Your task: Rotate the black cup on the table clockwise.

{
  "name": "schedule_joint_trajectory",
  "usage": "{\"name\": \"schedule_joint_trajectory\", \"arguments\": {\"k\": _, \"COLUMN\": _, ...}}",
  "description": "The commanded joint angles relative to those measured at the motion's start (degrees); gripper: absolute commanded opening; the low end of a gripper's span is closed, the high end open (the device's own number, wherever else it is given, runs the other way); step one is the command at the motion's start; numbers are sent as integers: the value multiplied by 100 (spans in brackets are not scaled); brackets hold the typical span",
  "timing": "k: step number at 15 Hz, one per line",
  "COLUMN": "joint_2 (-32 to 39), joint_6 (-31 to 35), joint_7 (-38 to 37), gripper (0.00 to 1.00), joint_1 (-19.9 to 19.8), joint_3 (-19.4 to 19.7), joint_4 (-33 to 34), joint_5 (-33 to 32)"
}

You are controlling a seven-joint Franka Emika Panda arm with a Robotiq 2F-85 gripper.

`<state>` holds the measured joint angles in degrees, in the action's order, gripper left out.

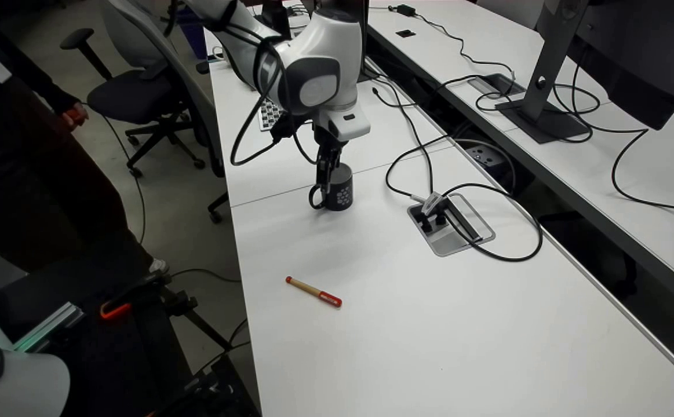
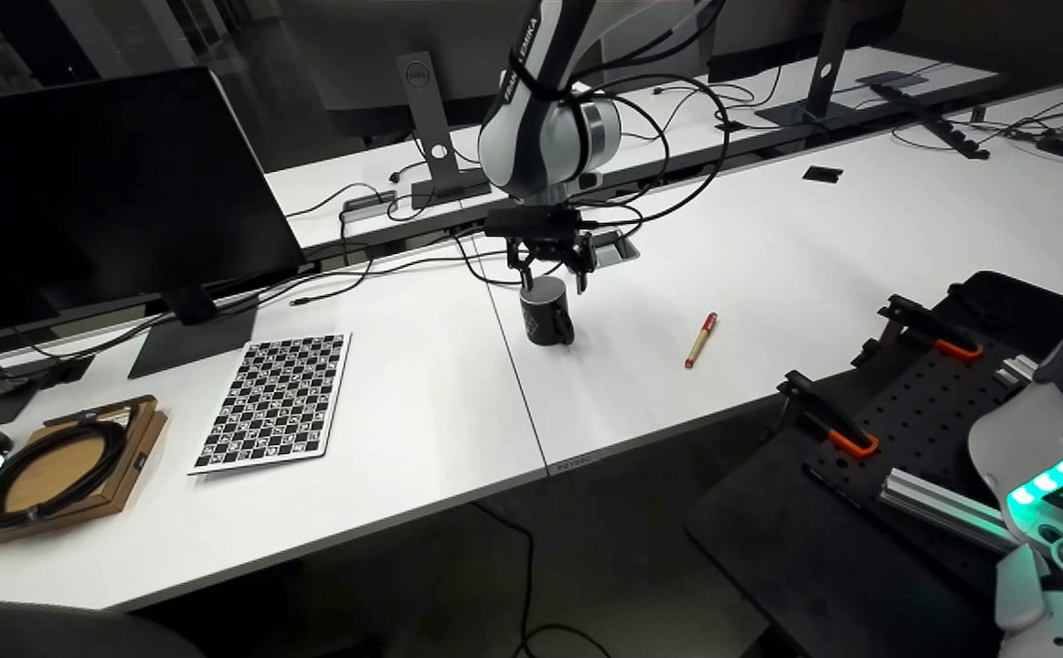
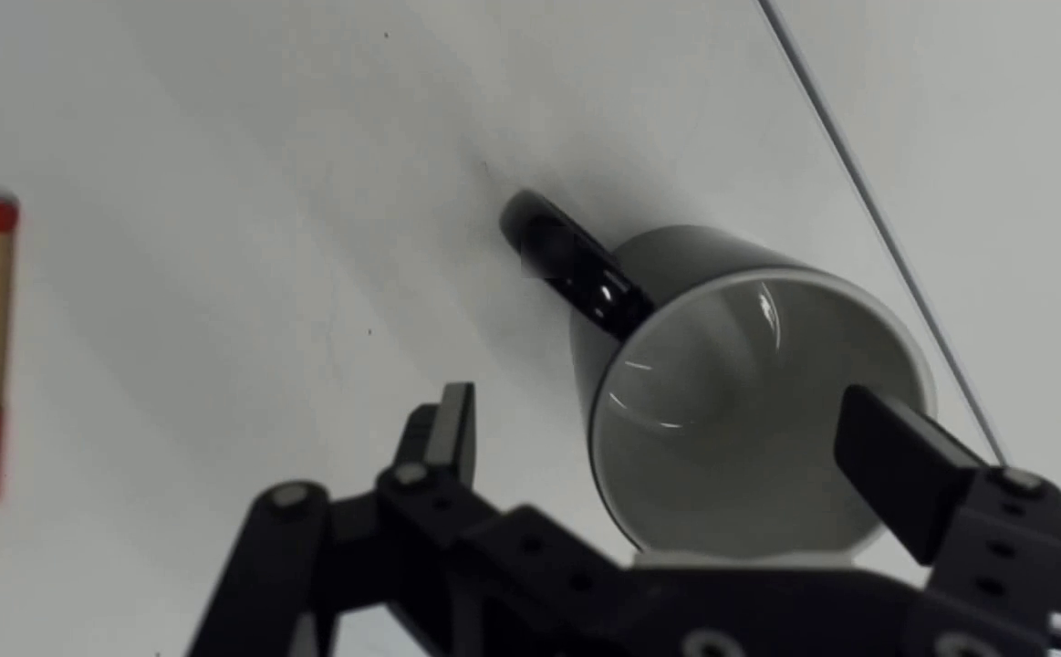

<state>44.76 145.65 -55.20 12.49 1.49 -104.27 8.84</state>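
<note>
The black cup stands upright on the white table; it also shows in an exterior view. In the wrist view the cup shows its pale inside, with its handle pointing to the upper left. My gripper is open and points down at the cup, about rim height. In the wrist view the gripper has its right finger overlapping the cup's opening and rim, and its left finger off to the cup's left. I cannot tell whether the right finger is inside or above the rim. The gripper holds nothing.
A red and tan pen lies on the table. A recessed socket box with black cables sits near the far edge. A checkered board, a monitor and a cardboard box with a cable coil stand farther along. A table seam runs beside the cup.
</note>
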Motion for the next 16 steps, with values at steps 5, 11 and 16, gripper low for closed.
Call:
{"name": "schedule_joint_trajectory", "arguments": {"k": 5, "joint_2": 24, "joint_6": -40, "joint_7": 2323, "gripper": 100, "joint_1": -361, "joint_3": -258, "joint_4": 167, "joint_5": -189}}
{"name": "schedule_joint_trajectory", "arguments": {"k": 11, "joint_2": 120, "joint_6": -179, "joint_7": 3994, "gripper": 100, "joint_1": -571, "joint_3": -389, "joint_4": 226, "joint_5": -188}}
{"name": "schedule_joint_trajectory", "arguments": {"k": 16, "joint_2": 206, "joint_6": -254, "joint_7": 4379, "gripper": 100, "joint_1": -512, "joint_3": -317, "joint_4": 303, "joint_5": -295}}
